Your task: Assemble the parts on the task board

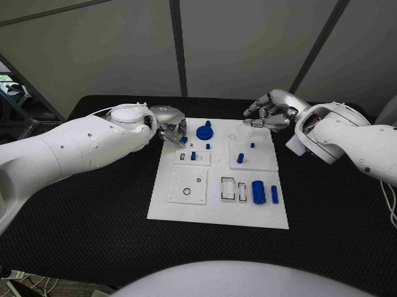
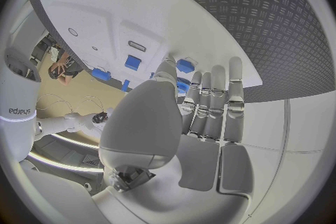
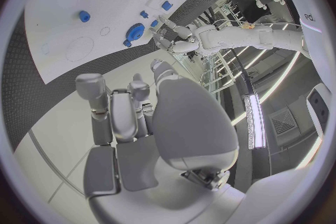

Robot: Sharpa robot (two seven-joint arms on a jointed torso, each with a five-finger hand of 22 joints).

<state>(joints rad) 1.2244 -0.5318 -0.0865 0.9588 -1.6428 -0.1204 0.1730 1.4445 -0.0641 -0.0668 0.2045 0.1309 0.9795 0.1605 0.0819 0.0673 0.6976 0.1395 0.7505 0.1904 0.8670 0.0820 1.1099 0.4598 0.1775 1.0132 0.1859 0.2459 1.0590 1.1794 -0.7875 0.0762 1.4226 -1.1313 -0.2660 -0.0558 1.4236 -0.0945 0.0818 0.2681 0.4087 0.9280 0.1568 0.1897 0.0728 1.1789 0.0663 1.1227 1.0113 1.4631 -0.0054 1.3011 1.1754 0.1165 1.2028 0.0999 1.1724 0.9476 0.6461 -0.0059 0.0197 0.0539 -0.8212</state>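
Observation:
The white task board (image 1: 216, 211) lies in the middle of the black table. My left hand (image 1: 167, 121) hovers at the board's far left corner. Its thumb and a finger are open beside a small blue part (image 1: 182, 141), also visible as the small blue part (image 2: 185, 65) in the left wrist view. Just right of it stands a round blue gear (image 1: 204, 132). My right hand (image 1: 271, 110) hangs over the far right corner, fingers curled in on nothing. Small blue pegs (image 1: 240, 158) stand mid-board. A blue cylinder (image 1: 259, 192) lies near the front right.
A slim blue piece (image 1: 274, 193) lies beside the cylinder, next to clear rectangular slots (image 1: 228, 189). A raised white square with a ring mark (image 1: 188, 187) sits at the front left of the board. Black mat (image 1: 82, 216) surrounds the board on all sides.

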